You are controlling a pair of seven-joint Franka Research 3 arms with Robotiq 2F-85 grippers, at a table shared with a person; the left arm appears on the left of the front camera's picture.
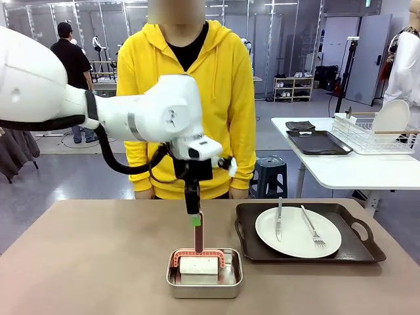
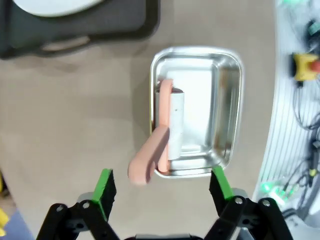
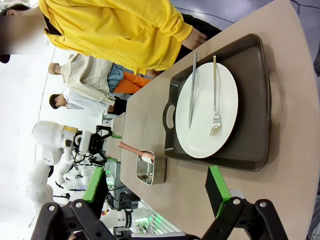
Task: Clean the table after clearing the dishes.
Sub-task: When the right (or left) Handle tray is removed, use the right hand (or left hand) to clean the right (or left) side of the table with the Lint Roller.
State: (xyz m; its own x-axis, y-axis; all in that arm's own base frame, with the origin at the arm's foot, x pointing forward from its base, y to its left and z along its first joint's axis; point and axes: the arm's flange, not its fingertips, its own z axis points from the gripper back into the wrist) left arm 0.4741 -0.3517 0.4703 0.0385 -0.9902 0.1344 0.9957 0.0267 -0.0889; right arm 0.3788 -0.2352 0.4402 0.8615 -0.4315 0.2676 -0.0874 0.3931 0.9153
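On the tan table [image 1: 85, 262], one of the dishes, a white plate [image 1: 297, 231] with knife [image 1: 279, 220] and fork [image 1: 312, 228], lies on a black tray [image 1: 357, 246] at the right. A steel pan [image 1: 203, 283] near the front edge holds a white roller [image 1: 199, 266] whose pink handle [image 1: 198, 237] stands upright. My left gripper [image 1: 195, 220] hangs open just above that handle. In the left wrist view, the left gripper [image 2: 162, 187] straddles the handle tip [image 2: 142, 167] without touching it. My right gripper [image 3: 155, 189] is open, looking across the plate [image 3: 207, 110] and tray [image 3: 250, 100].
A person in a yellow hoodie [image 1: 190, 79] stands at the far edge. A white side table [image 1: 354, 167] at back right carries a dark tray [image 1: 318, 141] and a dish rack [image 1: 374, 131]. A stool [image 1: 269, 174] stands behind. The table's left half is bare.
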